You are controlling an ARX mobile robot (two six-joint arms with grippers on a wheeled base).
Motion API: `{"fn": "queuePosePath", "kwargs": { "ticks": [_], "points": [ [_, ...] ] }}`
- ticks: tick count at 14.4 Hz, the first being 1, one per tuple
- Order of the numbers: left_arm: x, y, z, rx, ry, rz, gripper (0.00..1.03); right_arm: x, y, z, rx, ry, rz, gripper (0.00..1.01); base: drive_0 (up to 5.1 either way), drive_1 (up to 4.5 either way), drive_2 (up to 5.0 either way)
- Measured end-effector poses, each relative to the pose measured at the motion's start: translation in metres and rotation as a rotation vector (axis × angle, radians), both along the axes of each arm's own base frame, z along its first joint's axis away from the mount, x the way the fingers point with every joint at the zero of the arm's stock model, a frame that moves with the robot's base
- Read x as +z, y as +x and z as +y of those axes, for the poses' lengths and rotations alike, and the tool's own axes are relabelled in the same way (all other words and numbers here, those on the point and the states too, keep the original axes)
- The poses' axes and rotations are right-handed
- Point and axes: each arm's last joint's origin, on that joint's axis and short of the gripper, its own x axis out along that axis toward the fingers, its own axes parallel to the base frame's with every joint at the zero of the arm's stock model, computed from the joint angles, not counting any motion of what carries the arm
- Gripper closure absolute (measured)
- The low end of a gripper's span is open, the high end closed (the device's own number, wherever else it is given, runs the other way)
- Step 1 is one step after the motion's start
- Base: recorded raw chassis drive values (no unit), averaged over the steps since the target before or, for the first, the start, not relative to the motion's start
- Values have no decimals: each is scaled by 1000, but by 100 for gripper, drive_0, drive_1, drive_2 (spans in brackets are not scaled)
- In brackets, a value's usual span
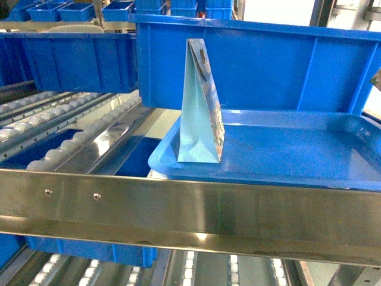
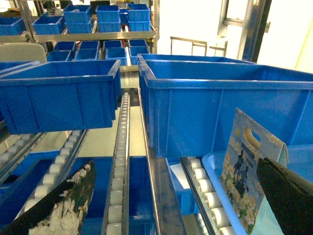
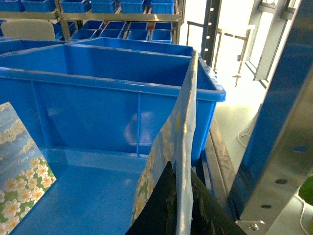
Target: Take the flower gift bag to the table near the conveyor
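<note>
A flower gift bag (image 1: 199, 110) stands upright on the left part of a glossy blue tray (image 1: 297, 149); its pale blue side faces the head camera. The left wrist view shows the same bag (image 2: 244, 171) with white flowers on its face, just inside my right-hand finger (image 2: 288, 196). My left gripper (image 2: 176, 205) is open and wide, holding nothing. My right gripper (image 3: 182, 174) is shut on the near side edge of a second flower gift bag (image 3: 186, 112), above the tray's right side. The standing bag (image 3: 19, 171) lies to its left. The table is out of view.
The conveyor (image 1: 71, 140) of steel rails and white rollers (image 2: 120, 161) slopes at the left. A large blue bin (image 1: 256, 65) stands right behind the tray. A steel crossbar (image 1: 190, 208) runs across the front. A steel upright (image 3: 279, 147) is close on the right.
</note>
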Motion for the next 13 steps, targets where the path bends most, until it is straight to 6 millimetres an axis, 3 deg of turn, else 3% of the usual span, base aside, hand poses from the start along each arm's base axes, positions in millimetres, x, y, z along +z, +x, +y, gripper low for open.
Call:
{"fn": "queuePosePath", "kwargs": {
  "ticks": [3,6,11,13],
  "points": [
    [0,0,0,0,0,0,5,-1,-37,-10,-4,4,-38,98,0,0,0],
    [0,0,0,0,0,0,5,-22,-66,-20,-19,12,5,98,0,0,0],
    [0,0,0,0,0,0,5,-20,-69,-22,-28,-1,-30,98,0,0,0],
    [-2,11,-15,-39,-7,9,5,-20,-69,-22,-28,-2,-29,98,0,0,0]
  ]
}}
